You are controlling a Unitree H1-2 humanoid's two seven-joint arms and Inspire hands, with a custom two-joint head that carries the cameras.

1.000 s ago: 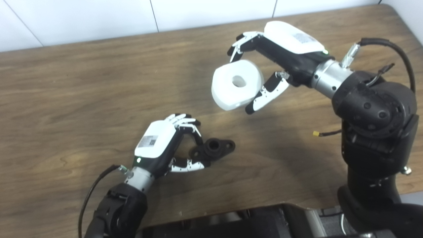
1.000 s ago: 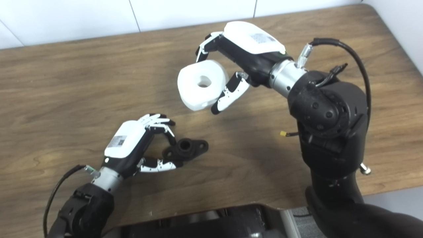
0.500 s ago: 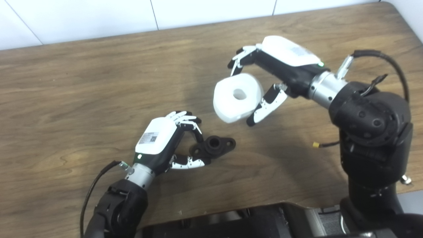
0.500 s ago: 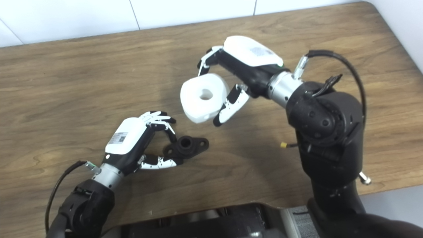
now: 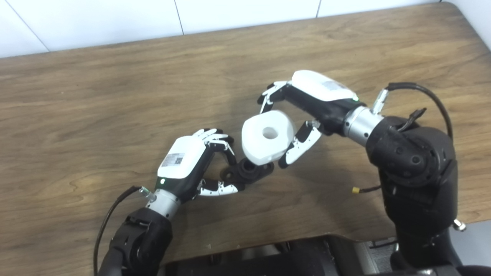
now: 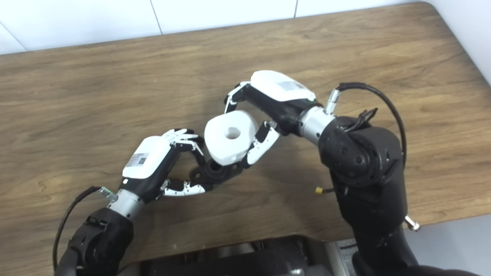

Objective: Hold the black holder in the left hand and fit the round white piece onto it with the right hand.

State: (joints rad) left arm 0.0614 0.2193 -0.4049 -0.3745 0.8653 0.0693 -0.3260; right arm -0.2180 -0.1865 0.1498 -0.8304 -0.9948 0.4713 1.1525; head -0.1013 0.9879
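Observation:
The black holder (image 5: 245, 172) lies on the wooden table (image 5: 115, 96), a flat bracket with a raised hollow hub. My left hand (image 5: 193, 161) is shut on its left end, fingers above and thumb below. The round white piece (image 5: 266, 137), a thick disc with a centre hole, is gripped by my right hand (image 5: 307, 111) between fingers and thumb. It hangs tilted just above and right of the holder's hub and covers part of the hub. I cannot tell whether the two touch. The same pair shows as the white piece (image 6: 229, 137) over the holder (image 6: 216, 172).
The table's front edge (image 5: 268, 239) runs close below the arms, and a white wall (image 5: 230, 15) stands behind the far edge. A black cable (image 5: 422, 92) loops off my right forearm. A small yellow-tipped wire end (image 5: 356, 189) hangs beside that arm.
My right hand has carried the white piece down and to the left, from high over the table to just above the holder. The left hand and holder have stayed put.

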